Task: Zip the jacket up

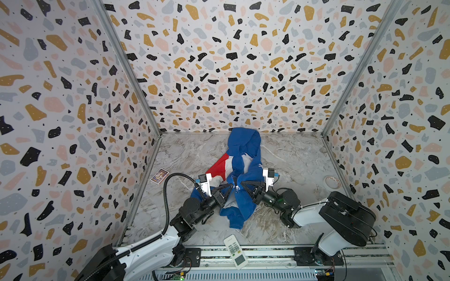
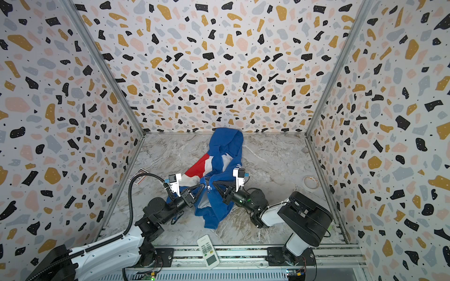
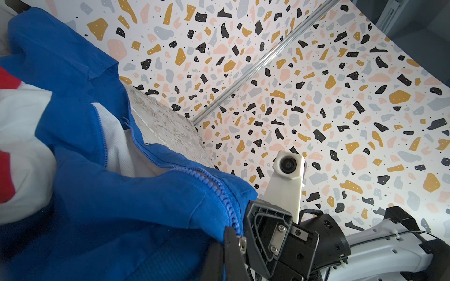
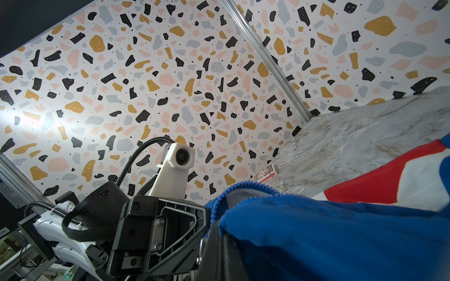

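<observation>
The jacket lies crumpled in the middle of the marble desk. Its blue hood points at the back wall, and a red and white band shows on its left side. The hem trails toward the front rail.

The 2 claws meet over the jacket's lower front, tip to tip and nearly touching. The left claw comes in from the left and the right claw from the right. Both are clenched, each pinching a blue front edge beside the zipper, and the cloth between them is bunched and raised off the desk.

In the left wrist view, 2 rows of blue teeth stand apart over white mesh lining. They run together into 1 line that ends at the claw's black finger. In the right wrist view, blue cloth drapes over the claw and a short curve of teeth rises behind it.

A white remote control lies on the front rail. A small printed card sits near the left wall, and a roll of tape lies near the right wall. The card and the tape lie well apart from the jacket, but the remote lies just in front of its hem.
</observation>
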Motion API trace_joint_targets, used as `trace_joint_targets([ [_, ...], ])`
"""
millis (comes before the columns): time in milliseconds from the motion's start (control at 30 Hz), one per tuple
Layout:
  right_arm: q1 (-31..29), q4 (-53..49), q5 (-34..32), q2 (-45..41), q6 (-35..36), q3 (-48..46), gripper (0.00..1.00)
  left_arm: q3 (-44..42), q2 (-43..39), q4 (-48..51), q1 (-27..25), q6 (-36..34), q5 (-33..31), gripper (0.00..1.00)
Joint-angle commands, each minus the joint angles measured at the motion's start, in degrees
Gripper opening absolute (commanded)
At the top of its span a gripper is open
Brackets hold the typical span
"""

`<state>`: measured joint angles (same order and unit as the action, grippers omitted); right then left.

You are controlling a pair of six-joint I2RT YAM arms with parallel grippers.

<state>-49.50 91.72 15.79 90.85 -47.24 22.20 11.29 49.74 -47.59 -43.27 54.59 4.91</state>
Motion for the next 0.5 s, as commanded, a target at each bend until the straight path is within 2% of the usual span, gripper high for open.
trace_joint_targets([
  [0, -0.5, 8.6, -0.2, -0.6, 1.0, 2.3, 0.0, 2.2, -0.1, -3.2, -0.3, -1.1, -0.5, 0.0],
  [467, -0.8, 6.9, -0.3, 0.3, 1.2, 2.5, 0.0, 1.9, -2.4, -2.1, -0.3, -1.4, -1.8, 0.0],
])
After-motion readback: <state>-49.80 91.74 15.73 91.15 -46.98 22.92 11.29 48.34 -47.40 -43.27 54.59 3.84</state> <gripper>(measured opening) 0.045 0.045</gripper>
